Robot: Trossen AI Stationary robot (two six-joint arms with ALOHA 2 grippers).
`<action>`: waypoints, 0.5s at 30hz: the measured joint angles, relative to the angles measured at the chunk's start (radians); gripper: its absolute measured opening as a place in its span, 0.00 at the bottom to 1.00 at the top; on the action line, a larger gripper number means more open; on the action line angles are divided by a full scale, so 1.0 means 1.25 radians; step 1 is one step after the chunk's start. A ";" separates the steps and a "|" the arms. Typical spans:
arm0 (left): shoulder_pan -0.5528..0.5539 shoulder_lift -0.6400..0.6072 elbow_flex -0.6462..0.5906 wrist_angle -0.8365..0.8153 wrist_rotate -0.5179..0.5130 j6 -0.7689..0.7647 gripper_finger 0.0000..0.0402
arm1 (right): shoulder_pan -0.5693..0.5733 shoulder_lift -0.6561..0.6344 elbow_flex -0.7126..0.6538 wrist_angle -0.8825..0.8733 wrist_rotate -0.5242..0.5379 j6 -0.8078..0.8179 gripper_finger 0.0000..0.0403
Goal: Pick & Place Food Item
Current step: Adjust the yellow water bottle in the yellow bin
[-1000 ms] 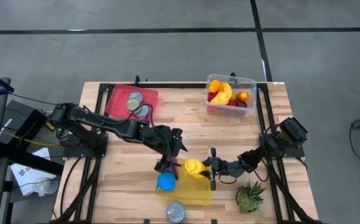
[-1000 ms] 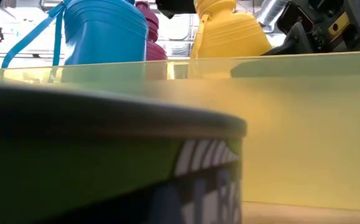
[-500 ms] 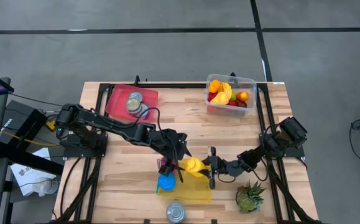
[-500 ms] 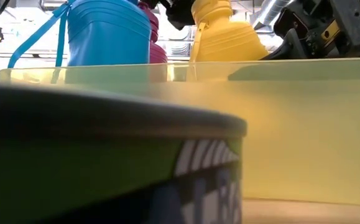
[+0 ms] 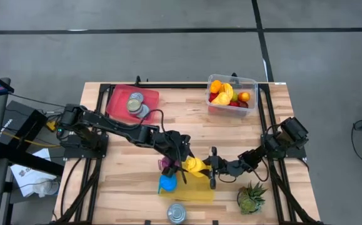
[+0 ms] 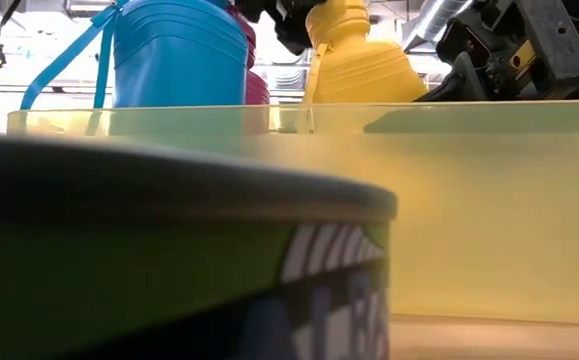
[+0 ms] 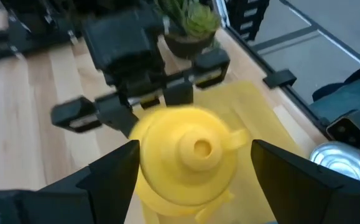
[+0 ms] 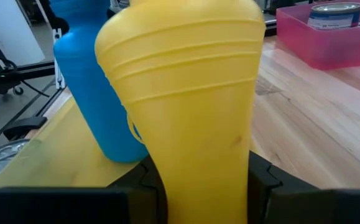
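A yellow squeeze bottle [image 5: 194, 165] stands upright at the far edge of a yellow tray [image 5: 196, 192]. My right gripper [image 5: 211, 167] is shut on it from the right. My left gripper [image 7: 195, 171] hangs open above the bottle's cap [image 7: 198, 148], one finger [image 7: 114, 174] on either side, and I see no contact. A blue bottle [image 5: 166, 182] stands in the tray, with a magenta bottle [image 6: 253, 60] just behind it. The tray wall [image 6: 449, 200] hides all three bases in the low view. My right gripper pinches the yellow bottle's body [image 8: 192, 155] between its two fingers [image 8: 263, 183]. The fingers come in nearly level from the table's right side, across the bottle. The bottle stays upright; whether its base rests in the tray is hidden.
A tin can [image 5: 176, 213] stands at the near edge, and a small potted plant [image 5: 251, 197] near right. A red tray with cans [image 5: 132, 103] is far left, and a clear bin of fruit [image 5: 231, 94] far right. Bare wood lies between them.
My left gripper has gone down and toward the table's right, from beside the magenta bottle to over the yellow bottle's cap, staying open. My right gripper and the yellow bottle have kept their place.
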 joint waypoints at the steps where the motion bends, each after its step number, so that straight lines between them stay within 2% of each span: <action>1: 0.000 0.007 0.000 -0.001 0.001 0.000 0.75 | 0.000 0.001 0.000 0.002 -0.001 0.000 0.28; 10: 0.005 0.025 -0.001 0.016 -0.006 0.003 0.74 | -0.001 0.000 0.001 0.011 0.002 0.000 0.28; 15: 0.004 0.024 -0.001 0.030 -0.009 0.019 0.65 | -0.001 -0.001 0.001 0.011 0.001 -0.005 0.28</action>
